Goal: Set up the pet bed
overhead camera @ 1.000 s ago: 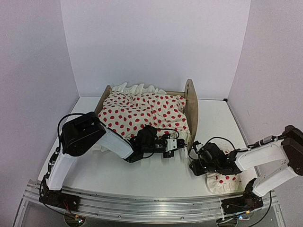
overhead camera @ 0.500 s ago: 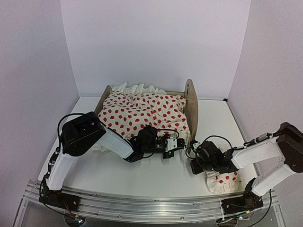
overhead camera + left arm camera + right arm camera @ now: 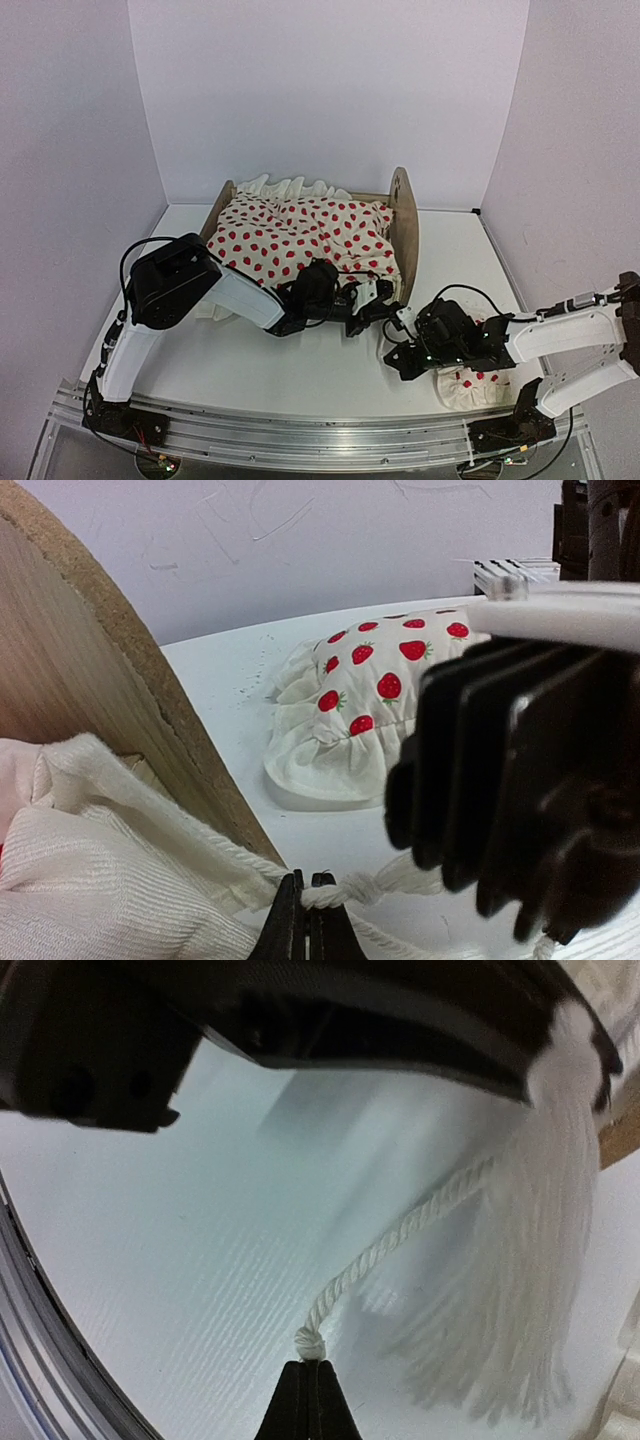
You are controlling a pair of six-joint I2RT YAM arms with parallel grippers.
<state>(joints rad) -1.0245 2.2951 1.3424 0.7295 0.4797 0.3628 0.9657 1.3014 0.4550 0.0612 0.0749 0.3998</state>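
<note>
Table: the white tabletop (image 3: 300,375) carries everything, with pale walls on three sides.
Pet bed: the light plywood pet bed (image 3: 404,235) stands mid-table toward the back wall. Its rounded headboard is at the right end and its lower footboard (image 3: 218,212) at the left.
Blanket: the cream, red-spotted ruffled blanket (image 3: 300,238) lies rumpled over the top of the bed, its frill showing along the far side.
Pillow: the small cream ruffled pillow with a red strawberry print (image 3: 350,720) lies flat on the table. It is to the right of the headboard and nearer the front, apart from the bed.
Left gripper: the left gripper (image 3: 305,925) sits low beside the base of the headboard. Its jaws are pressed together, pinching the cord next to a knot.
Right gripper: the right gripper (image 3: 308,1405) is low over the table in front of the headboard. Its jaws are closed, nipping the small knot at the cord's end.
Tassel: the white fringed tassel (image 3: 520,1260) hangs blurred at the cord's upper end.
Cord: the white twisted cord (image 3: 400,1230) runs between the two grippers, leading off the blanket's corner.
</note>
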